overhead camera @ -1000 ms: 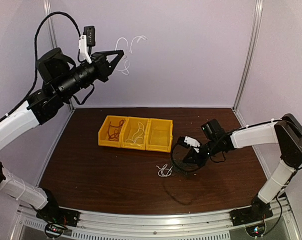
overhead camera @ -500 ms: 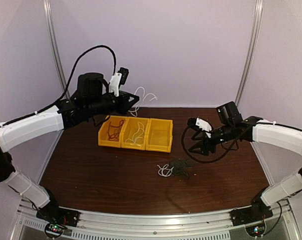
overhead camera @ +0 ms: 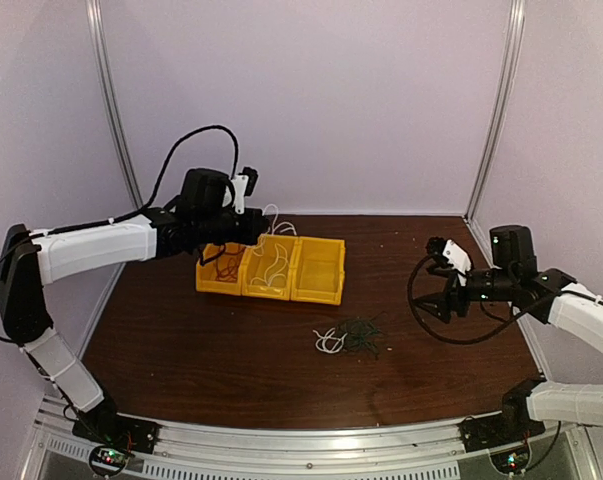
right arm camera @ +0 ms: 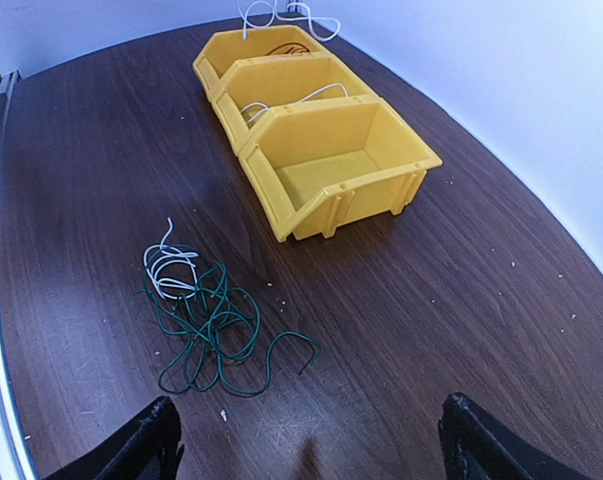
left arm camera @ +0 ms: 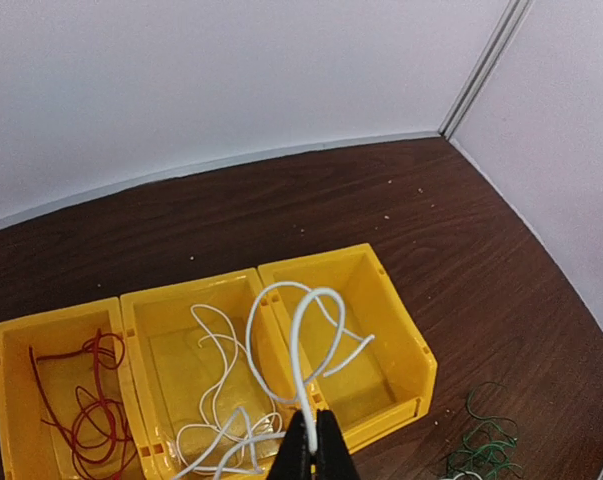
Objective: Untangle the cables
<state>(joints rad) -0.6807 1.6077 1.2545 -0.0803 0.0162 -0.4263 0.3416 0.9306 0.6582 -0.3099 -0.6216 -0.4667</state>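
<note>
We see the long white curly wire [left arm camera: 299, 340] pinched in the fully closed left gripper [left arm camera: 314, 445]. Its loops stand above the middle yellow plastic bin [left arm camera: 186, 290] and its lower strands hang over it. The thin red wire [left arm camera: 86, 405] lies in the left bin [left arm camera: 51, 322], and the right bin [left arm camera: 311, 258] adjoins on the other side. The dark green wire tangle [right arm camera: 216, 335] lies on the dark brown wooden table [right arm camera: 431, 300], apart from the bins' front walls. A small white wire coil [right arm camera: 168, 272] overlaps its edge, and bare wood shows around both. The right gripper [right arm camera: 306, 403] hovers beyond the tangle near the table's right edge, jaws wide apart, holding nothing.
</note>
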